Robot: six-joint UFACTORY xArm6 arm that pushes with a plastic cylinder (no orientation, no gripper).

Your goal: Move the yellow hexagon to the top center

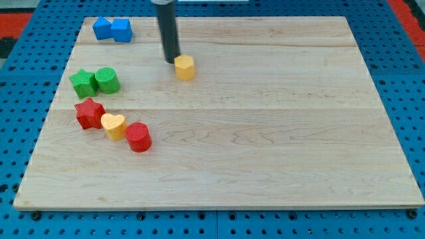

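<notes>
One wooden board (265, 133) takes up most of the view, eight small blocks on it. No pincer here: the arm ends in a dark rod (168, 30), nothing to open or shut, so no jaw state to tell. The tip (172, 62) sits just to the view's left of the yellow hexagon (184, 67), touching or nearly so; can't tell which.

Everything else lies off to the view's left of the tip. Blue blocks (111, 29), two set together, up near the board's top-left corner. Green star (83, 82) and green cylinder (106, 79) side by side, left and slightly below the tip. Further below-left: red star (89, 113), yellow heart (113, 125), red cylinder (139, 137), strung in a touching diagonal.

The hexagon stands up-left of the board's middle, right beside the tip, well apart from the other blocks. Looks like a light, rigid plastic piece, flat-sided, likely to slide easily on smooth wood and to spin if hit off-centre. No taking hold possible; best contact is probably a flat face on its lower-left side, pushing through the centre toward the top middle, up and right of the tip.
</notes>
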